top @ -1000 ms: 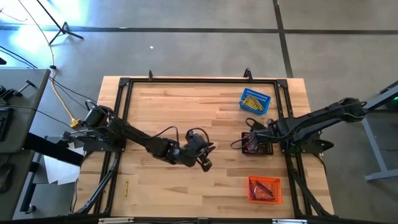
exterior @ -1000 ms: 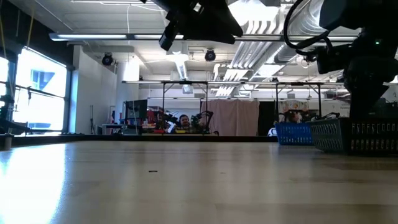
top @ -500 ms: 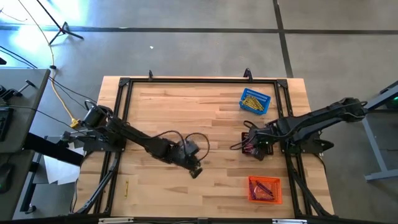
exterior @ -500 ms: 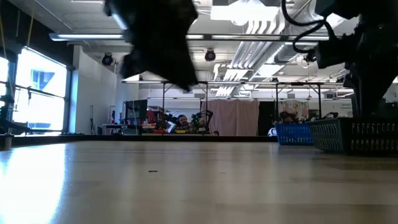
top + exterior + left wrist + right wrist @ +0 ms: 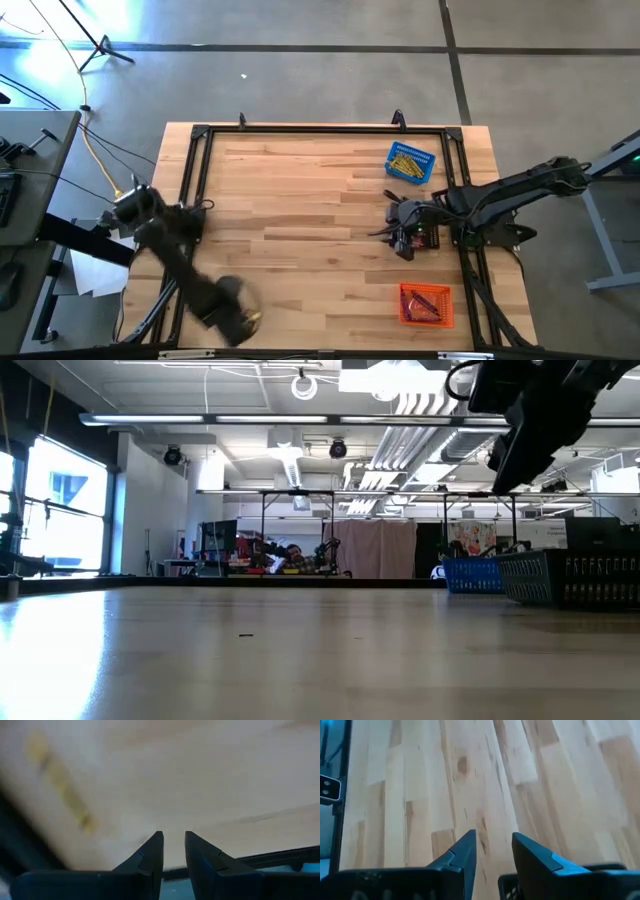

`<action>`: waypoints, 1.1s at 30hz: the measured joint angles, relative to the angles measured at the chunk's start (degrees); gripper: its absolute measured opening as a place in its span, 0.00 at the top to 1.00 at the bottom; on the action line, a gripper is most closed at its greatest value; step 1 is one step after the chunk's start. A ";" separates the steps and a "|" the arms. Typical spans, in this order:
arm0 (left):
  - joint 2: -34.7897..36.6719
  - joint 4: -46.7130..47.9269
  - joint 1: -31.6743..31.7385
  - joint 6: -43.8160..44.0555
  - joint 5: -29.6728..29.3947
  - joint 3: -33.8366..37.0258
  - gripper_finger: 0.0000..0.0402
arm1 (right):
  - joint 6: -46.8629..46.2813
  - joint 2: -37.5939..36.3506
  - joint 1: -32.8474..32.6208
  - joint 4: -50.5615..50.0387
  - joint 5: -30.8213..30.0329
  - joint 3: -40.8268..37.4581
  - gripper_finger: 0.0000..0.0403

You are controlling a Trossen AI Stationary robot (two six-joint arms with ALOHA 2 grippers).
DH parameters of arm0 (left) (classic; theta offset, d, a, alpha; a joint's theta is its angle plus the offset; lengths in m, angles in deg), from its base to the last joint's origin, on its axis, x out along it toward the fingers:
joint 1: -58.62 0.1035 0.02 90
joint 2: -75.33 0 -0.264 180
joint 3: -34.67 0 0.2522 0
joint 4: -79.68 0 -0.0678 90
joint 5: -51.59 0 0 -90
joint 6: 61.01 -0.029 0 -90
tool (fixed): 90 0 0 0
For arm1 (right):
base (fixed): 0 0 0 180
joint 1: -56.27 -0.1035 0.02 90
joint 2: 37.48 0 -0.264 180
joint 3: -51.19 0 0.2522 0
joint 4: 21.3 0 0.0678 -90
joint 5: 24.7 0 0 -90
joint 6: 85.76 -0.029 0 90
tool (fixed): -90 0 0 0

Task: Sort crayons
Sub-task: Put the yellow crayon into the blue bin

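Note:
A blurred yellow crayon (image 5: pixel 60 785) lies on the wood in the left wrist view, off to one side of my left gripper (image 5: pixel 173 836). That gripper (image 5: pixel 244 322) points down near the table's near left corner, open and empty. My right gripper (image 5: pixel 402 246) hangs open and empty over the left side of the black basket (image 5: pixel 428 238); only bare wood shows between its fingers (image 5: pixel 493 836). Yellow crayons (image 5: pixel 408 162) fill the blue basket (image 5: pixel 430 157). Purple crayons (image 5: pixel 424 302) lie in the orange basket (image 5: pixel 445 320).
A black metal frame (image 5: pixel 190 200) runs round the table top. The three baskets stand along the right side; the low view shows the blue basket (image 5: pixel 472 574) and the black basket (image 5: pixel 570 580) at the right, with my right gripper (image 5: pixel 530 430) high above them. Bare wood spans the middle.
My left gripper has swung fast from the table's middle toward the near left corner, sinking and turning to point down. My right gripper has risen from the black basket and tipped up a little toward the table's left.

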 joint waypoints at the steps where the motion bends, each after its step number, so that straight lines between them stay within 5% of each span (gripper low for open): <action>1: 0.00 0.06 -2.52 5.80 0.00 0.00 0.83 | 0.98 0.00 0.00 0.64 -0.30 0.00 0.72; 3: 0.00 0.14 -6.91 14.22 0.56 0.00 0.83 | 2.84 0.00 0.00 2.02 -1.00 0.00 0.72; 9: -0.55 8.32 -9.26 16.29 9.71 0.00 0.83 | 5.01 0.00 0.55 5.45 -1.08 0.00 0.72; 33: -0.72 4.33 -8.48 14.94 4.86 9.53 0.83 | 5.01 0.00 0.55 9.52 -1.15 0.00 0.72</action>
